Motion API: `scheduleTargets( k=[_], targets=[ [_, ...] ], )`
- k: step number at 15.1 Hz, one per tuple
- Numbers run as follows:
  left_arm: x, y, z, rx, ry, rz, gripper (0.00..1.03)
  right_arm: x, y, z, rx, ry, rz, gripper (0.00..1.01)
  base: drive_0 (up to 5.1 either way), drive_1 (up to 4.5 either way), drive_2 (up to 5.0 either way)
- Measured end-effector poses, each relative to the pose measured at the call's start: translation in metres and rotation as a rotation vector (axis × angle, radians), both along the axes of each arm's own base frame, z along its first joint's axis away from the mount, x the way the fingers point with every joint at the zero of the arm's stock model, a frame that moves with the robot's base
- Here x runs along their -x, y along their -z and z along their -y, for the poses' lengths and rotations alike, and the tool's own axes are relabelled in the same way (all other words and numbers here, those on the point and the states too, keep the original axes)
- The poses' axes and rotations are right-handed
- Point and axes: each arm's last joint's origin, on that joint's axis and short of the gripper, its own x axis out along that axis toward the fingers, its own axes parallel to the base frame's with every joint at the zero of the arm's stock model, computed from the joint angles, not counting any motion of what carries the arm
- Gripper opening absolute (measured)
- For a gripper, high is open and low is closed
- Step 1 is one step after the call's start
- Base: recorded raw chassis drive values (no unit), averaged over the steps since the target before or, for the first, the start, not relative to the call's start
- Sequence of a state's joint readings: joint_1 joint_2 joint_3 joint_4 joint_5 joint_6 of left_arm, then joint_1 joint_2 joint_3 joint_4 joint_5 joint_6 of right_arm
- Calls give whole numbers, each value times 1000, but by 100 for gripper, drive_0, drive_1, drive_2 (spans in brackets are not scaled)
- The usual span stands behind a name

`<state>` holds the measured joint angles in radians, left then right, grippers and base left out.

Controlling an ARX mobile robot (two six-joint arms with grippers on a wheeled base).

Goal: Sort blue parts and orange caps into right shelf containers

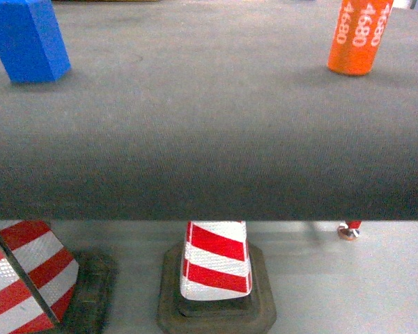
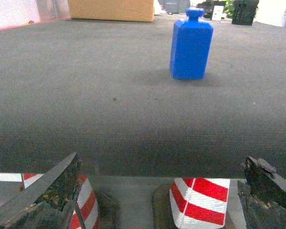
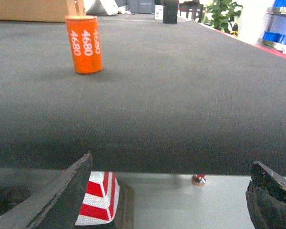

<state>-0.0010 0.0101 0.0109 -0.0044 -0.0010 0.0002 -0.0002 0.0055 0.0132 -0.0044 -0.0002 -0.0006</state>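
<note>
On the dark grey table [image 1: 209, 139] a blue part [image 1: 28, 38] stands at the far left and an orange cap [image 1: 359, 35] printed "4680" at the far right. In the left wrist view the blue part [image 2: 191, 43] is upright, far ahead of my left gripper [image 2: 162, 162], which is open and empty before the table's near edge. My right gripper [image 3: 171, 162] is likewise open and empty, with the orange cap [image 3: 84, 44] far ahead to its left. Bright-blue plastic [image 3: 281, 26] beyond the table's right side may be the right shelf containers; I cannot tell. Neither gripper shows in the head view.
Red-and-white traffic cones [image 1: 216, 261] [image 1: 24, 278] stand on the floor under the table's near edge. A table foot [image 1: 348, 231] shows at the right. A cardboard box [image 2: 112, 9] sits at the table's far end. A plant [image 3: 221, 14] stands beyond.
</note>
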Motion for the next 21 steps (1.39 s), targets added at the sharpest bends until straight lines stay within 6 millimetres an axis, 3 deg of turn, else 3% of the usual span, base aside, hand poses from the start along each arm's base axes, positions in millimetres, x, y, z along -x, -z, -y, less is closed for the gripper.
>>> scheduleTargets(
  k=[21],
  targets=[
    [0, 0, 0, 0, 0, 0, 98, 0, 0, 0, -1, 0, -1, 98, 0, 0, 0]
  ],
)
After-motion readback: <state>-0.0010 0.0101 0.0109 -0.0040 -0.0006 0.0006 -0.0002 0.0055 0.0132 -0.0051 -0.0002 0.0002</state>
